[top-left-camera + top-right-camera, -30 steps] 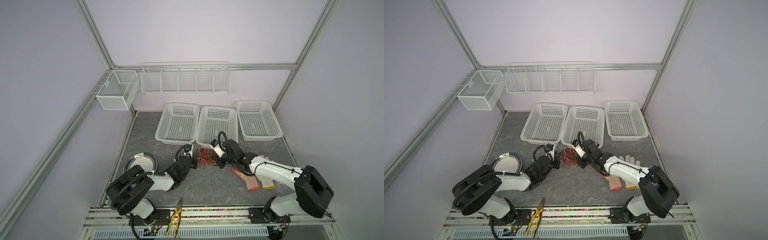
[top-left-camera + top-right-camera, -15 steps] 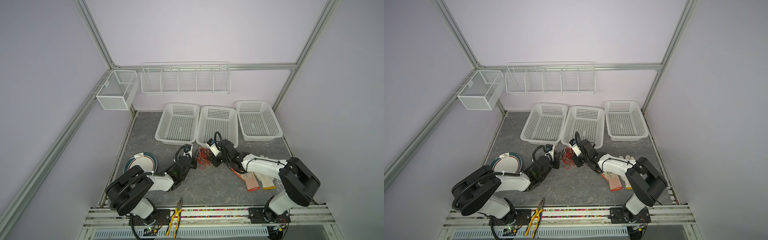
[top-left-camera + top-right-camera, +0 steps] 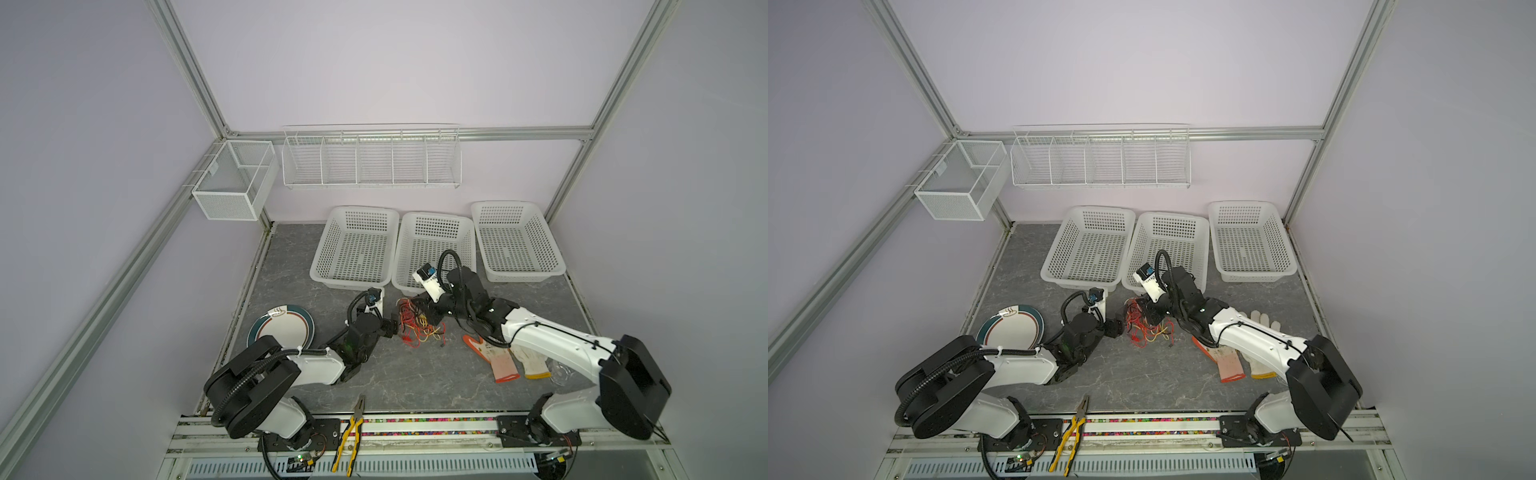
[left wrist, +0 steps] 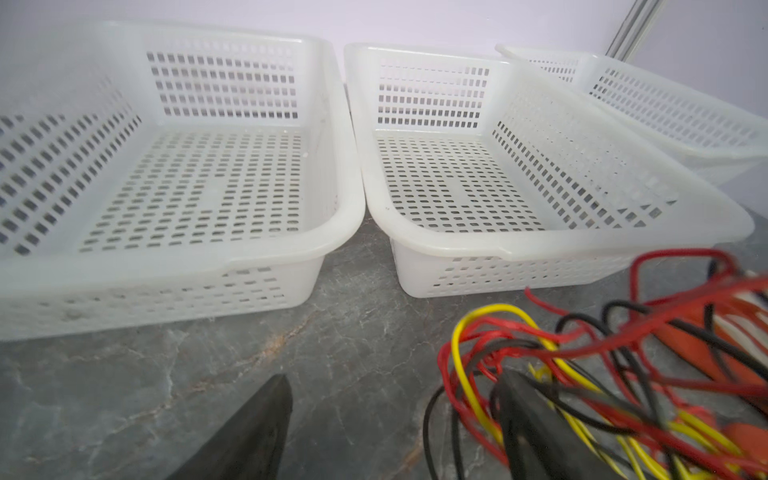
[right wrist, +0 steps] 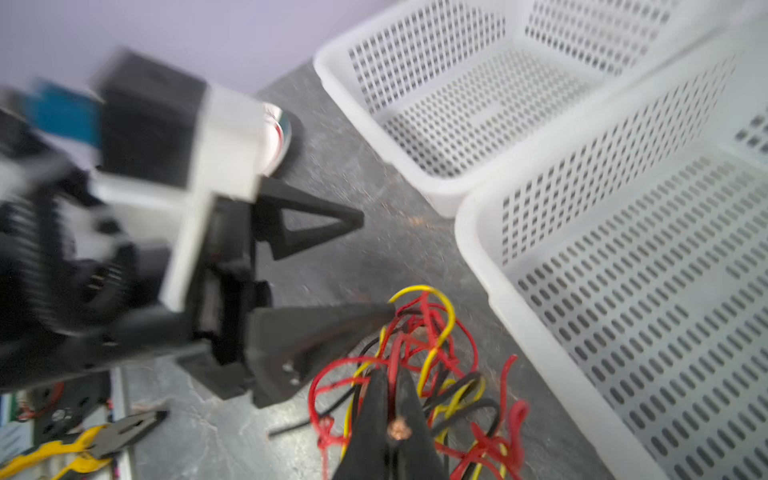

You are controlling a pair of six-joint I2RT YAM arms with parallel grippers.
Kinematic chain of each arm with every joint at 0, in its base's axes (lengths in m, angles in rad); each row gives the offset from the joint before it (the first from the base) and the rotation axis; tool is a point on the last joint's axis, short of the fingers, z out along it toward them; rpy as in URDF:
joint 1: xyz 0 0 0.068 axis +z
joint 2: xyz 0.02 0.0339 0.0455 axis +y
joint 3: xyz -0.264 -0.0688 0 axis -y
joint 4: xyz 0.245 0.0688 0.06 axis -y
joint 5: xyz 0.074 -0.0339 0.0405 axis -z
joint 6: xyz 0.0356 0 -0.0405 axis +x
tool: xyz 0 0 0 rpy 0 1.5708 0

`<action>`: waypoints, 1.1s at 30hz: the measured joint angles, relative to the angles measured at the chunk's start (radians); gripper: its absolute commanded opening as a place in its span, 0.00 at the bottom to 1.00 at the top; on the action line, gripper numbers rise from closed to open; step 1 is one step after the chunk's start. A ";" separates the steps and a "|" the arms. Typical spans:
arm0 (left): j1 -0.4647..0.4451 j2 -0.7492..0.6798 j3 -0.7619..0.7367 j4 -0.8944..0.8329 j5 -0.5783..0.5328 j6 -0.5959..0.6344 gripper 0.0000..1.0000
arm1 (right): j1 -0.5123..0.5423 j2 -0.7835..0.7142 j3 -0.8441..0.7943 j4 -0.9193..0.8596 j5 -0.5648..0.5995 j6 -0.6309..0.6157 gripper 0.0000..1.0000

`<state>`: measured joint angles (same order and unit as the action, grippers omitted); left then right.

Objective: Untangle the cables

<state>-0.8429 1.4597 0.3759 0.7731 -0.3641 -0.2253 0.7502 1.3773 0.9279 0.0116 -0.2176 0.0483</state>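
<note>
Three white plastic baskets (image 3: 436, 249) side by side at back. Teal-rimmed plate (image 3: 280, 330) front left. Orange-and-white gloves (image 3: 500, 361) flat on right. Yellow-handled pliers (image 3: 354, 422) chilling on front rail. Wire rack (image 3: 371, 166), mesh box (image 3: 230, 195) up on wall.

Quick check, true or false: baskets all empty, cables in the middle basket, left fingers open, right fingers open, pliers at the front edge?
The three baskets are empty: true.
The cables lie in the middle basket: false; they lie on the table in front of it.
The left fingers are open: true.
The right fingers are open: false; they are closed on the cables.
The pliers lie at the front edge: true.
</note>
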 measured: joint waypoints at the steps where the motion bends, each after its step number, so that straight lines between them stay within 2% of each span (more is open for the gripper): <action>1: 0.000 -0.008 0.000 0.000 0.003 0.002 0.84 | 0.001 -0.023 0.014 -0.004 -0.009 0.000 0.07; 6: 0.000 -0.082 0.010 -0.002 0.013 0.028 0.84 | 0.004 -0.092 0.072 -0.045 0.001 -0.004 0.06; 12: 0.000 -0.230 0.010 -0.085 0.034 0.090 0.82 | 0.004 -0.092 0.110 -0.070 0.058 -0.014 0.06; 19: 0.000 -0.376 0.010 -0.175 0.088 0.157 0.80 | 0.004 -0.088 0.116 -0.091 0.059 -0.019 0.06; 24: 0.000 -0.352 0.010 -0.186 0.126 0.176 0.79 | 0.004 -0.079 0.116 -0.092 0.029 -0.019 0.07; 28: 0.000 -0.268 0.016 -0.175 0.148 0.175 0.75 | 0.004 -0.078 0.116 -0.090 -0.005 -0.019 0.07; 33: 0.000 -0.179 0.019 -0.119 0.151 0.154 0.52 | 0.004 -0.073 0.116 -0.090 -0.035 -0.018 0.07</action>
<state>-0.8429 1.2812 0.3950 0.6544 -0.2127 -0.0711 0.7544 1.3045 1.0435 -0.0780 -0.2523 0.0299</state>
